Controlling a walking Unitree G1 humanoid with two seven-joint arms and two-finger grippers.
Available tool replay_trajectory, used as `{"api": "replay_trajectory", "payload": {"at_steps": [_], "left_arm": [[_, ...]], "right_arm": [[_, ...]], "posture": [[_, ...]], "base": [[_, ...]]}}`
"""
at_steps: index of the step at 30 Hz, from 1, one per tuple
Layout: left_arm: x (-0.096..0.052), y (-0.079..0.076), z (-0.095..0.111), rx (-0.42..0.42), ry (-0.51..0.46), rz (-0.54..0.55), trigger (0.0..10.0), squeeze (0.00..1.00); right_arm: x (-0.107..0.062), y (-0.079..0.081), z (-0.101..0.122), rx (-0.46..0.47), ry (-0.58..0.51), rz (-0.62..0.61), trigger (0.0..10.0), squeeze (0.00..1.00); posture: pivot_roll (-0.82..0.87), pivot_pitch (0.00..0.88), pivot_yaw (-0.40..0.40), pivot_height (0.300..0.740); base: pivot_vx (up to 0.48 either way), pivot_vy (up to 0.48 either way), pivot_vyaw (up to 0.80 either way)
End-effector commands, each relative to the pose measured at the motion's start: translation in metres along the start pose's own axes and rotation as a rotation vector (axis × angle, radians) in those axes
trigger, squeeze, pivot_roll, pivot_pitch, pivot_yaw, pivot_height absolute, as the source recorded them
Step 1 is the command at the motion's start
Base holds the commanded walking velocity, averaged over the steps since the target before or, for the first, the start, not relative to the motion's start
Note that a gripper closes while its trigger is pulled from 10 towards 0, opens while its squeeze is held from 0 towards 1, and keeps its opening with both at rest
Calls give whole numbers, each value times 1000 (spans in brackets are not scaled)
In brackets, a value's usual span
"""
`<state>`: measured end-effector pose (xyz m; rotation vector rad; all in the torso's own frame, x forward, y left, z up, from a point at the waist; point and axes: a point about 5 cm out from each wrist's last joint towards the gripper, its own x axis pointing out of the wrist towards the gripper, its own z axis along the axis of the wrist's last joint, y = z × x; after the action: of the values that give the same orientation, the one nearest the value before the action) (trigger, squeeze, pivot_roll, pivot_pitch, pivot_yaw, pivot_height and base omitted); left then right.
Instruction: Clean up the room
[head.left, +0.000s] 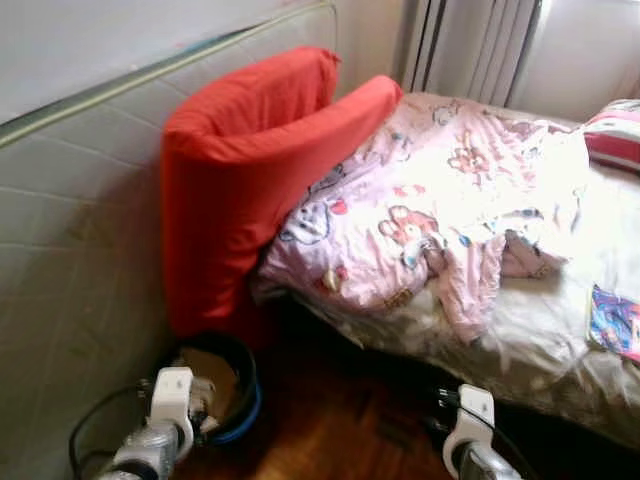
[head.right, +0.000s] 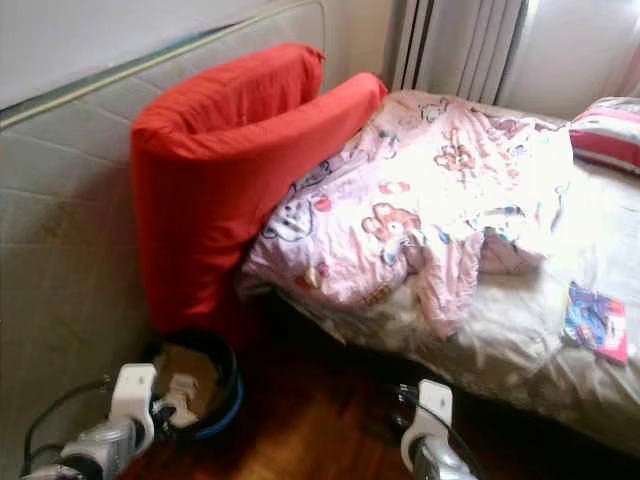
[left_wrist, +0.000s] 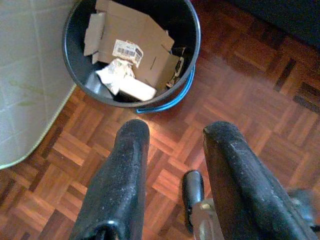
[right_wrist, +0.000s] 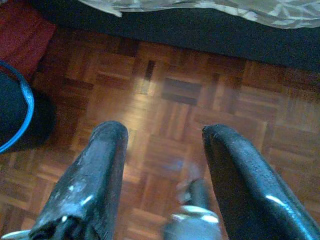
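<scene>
A dark bucket with a blue handle stands on the wooden floor by the upright mattress; it holds torn cardboard and crumpled paper. My left gripper hangs just short of it, open, with nothing between its fingers. My right gripper hangs open over bare parquet near the bed's edge. On the bed a pink patterned duvet lies rumpled, with a bright flat packet near the right edge.
A grey mattress leans against the left wall. A red folded cushion stands between it and the bed. A striped pillow lies at the far right. A black cable loops from my left arm.
</scene>
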<state>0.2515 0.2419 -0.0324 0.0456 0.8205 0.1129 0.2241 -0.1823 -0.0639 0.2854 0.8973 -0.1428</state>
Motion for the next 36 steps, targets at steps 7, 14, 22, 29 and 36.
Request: {"api": "replay_trajectory", "payload": {"at_steps": [7, 14, 22, 29, 36], "left_arm": [[1, -8, -4, 8, 13, -26, 10000, 0], [1, -8, -5, 8, 19, -25, 10000, 0], [1, -9, -5, 4, 18, -26, 10000, 0], [1, -9, -4, -7, 13, -27, 10000, 0], [1, -10, -4, -26, 8, -28, 10000, 0]], "right_arm": [[-2, -11, -2, 12, 2, -32, 10000, 0], [-2, -11, -3, 12, 1, -32, 10000, 0], [-2, -10, -4, 21, 4, -18, 10000, 0], [-2, -10, -3, 25, 2, -10, 10000, 0], [-2, -10, -2, 27, 0, -11, 10000, 0]], "posture": [[41, 0, 0, 730], [36, 0, 2, 730], [35, 0, 0, 730], [38, 0, -2, 730], [41, 0, -7, 730]], "base": [[0, -334, 0], [0, -44, 0], [0, 0, -658], [0, 0, -725], [0, 0, -725]]}}
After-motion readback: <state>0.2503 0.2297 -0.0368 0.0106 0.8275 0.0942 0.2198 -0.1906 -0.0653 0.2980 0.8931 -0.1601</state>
